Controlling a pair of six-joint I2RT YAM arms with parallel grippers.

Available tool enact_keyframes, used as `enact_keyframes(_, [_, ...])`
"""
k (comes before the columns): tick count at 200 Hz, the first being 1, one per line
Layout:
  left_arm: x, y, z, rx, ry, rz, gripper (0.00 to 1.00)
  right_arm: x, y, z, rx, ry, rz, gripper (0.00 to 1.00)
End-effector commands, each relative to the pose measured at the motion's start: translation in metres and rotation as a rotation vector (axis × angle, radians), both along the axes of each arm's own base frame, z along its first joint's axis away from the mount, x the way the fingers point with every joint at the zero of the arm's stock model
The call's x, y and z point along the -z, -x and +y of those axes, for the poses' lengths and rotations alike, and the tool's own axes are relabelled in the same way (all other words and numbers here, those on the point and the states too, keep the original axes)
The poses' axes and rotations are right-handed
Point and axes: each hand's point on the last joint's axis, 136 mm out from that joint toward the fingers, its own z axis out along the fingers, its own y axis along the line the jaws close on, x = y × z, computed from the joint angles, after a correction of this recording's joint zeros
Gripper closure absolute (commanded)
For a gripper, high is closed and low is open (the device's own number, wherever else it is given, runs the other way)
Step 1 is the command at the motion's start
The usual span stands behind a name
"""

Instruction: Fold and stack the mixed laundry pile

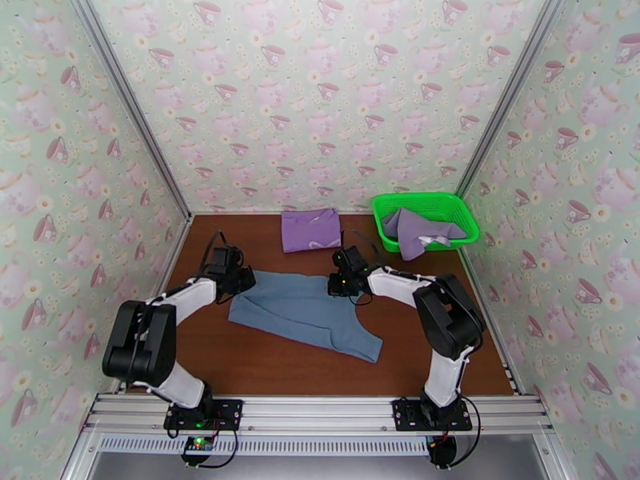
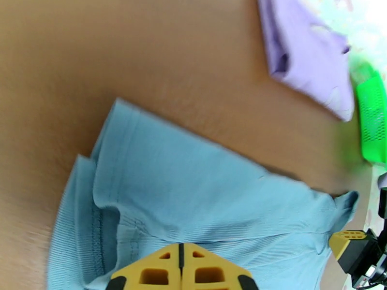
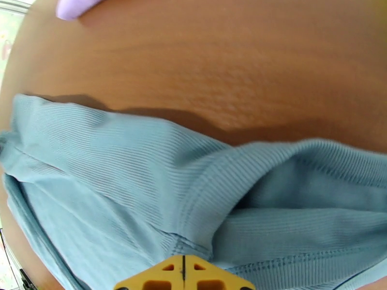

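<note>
A dusty blue-grey garment lies spread across the middle of the brown table. My left gripper is shut on its far left corner, and the yellow fingers meet on the ribbed cloth. At the garment's far right corner my right gripper is shut on the cloth, and the edge is raised with a shadow under it. The bright purple shirt lies folded at the back of the table. The pale lavender-grey garment sits crumpled in the basket.
The green mesh basket stands in the back right corner, against the wall. Patterned walls close in the table on three sides. Bare wood shows between the blue-grey garment and the near rail.
</note>
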Motion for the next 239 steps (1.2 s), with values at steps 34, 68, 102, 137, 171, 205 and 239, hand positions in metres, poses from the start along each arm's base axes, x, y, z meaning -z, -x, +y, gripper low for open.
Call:
enact_keyframes(34, [0.029, 0.035, 0.042, -0.229, -0.125, 0.085, 1.00, 0.021, -0.018, -0.023, 0.026, 0.129, 0.056, 0.97])
enact_keyframes(68, [0.031, 0.054, 0.045, -0.273, -0.109, 0.107, 0.81, 0.023, -0.052, -0.028, -0.031, 0.174, 0.053, 0.99])
enact_keyframes(102, [0.003, 0.053, 0.036, -0.260, -0.051, 0.052, 0.55, 0.014, -0.095, -0.028, -0.121, 0.211, 0.016, 1.00])
enact_keyframes(137, [-0.048, 0.048, 0.040, -0.237, -0.083, -0.025, 0.29, -0.020, -0.114, -0.022, -0.181, 0.208, -0.060, 0.96])
enact_keyframes(171, [-0.058, 0.029, 0.047, -0.199, -0.113, -0.001, 0.21, -0.069, -0.078, -0.006, -0.208, 0.166, -0.124, 0.62])
enact_keyframes(205, [-0.021, -0.001, 0.039, -0.133, -0.073, 0.090, 0.23, -0.091, -0.001, 0.050, -0.318, 0.179, -0.148, 0.45])
enact_keyframes(239, [0.004, -0.027, 0.029, -0.089, -0.028, 0.139, 0.25, -0.093, 0.071, 0.137, -0.445, 0.169, -0.168, 0.38])
